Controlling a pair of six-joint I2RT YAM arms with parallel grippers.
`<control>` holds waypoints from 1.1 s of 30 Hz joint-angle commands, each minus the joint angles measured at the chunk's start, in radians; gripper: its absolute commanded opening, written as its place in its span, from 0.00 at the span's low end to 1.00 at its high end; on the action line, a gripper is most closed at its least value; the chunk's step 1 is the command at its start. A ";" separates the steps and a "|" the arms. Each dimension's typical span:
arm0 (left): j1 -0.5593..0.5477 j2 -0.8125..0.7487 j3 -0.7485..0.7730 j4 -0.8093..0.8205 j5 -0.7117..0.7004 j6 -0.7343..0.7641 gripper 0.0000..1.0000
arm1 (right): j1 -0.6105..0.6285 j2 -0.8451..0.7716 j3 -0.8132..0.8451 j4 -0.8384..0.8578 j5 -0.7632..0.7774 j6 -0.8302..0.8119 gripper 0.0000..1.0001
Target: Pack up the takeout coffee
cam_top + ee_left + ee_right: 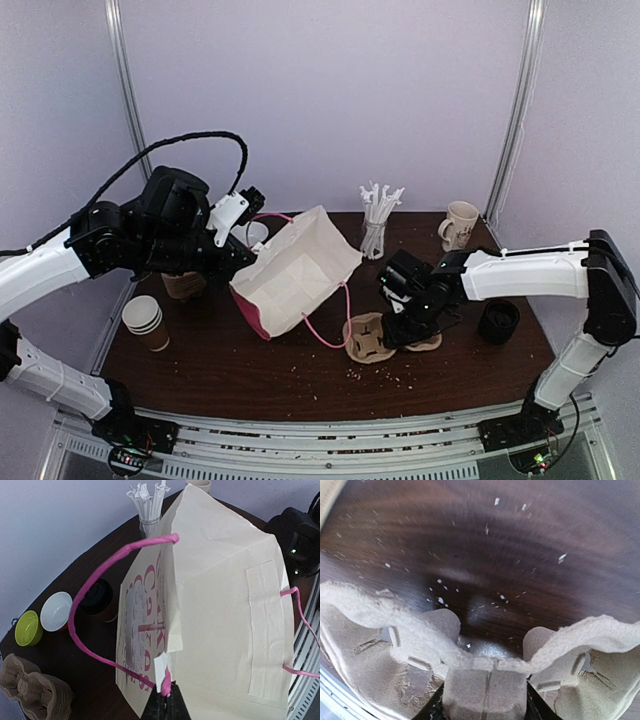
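My left gripper is shut on the pink handle of a cream paper bag and holds the bag tilted above the table; in the left wrist view the fingers pinch the handle's end at the bag's edge. The takeout coffee shows there as a round black lid on the table beyond the bag. In the top view a stack of brown pulp carriers stands under my left arm, its top hidden. My right gripper is shut on the middle ridge of a pulp cup carrier, which also shows in the right wrist view.
A stack of lidless brown cups stands at the front left. A black cylinder of lids, a mug and a glass of wrapped straws are on the right. A white cup, a green bowl and spare carriers lie at the left.
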 commanded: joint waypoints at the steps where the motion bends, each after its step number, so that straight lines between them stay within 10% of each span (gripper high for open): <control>1: 0.005 0.000 -0.005 0.057 0.012 -0.016 0.00 | 0.007 -0.120 -0.057 0.044 0.085 0.007 0.42; 15: 0.005 0.056 0.048 0.041 0.028 -0.059 0.00 | 0.007 -0.507 -0.096 0.084 0.267 -0.014 0.40; 33: 0.005 0.227 0.166 -0.006 0.138 -0.132 0.00 | 0.022 -0.622 0.275 -0.051 0.240 -0.216 0.39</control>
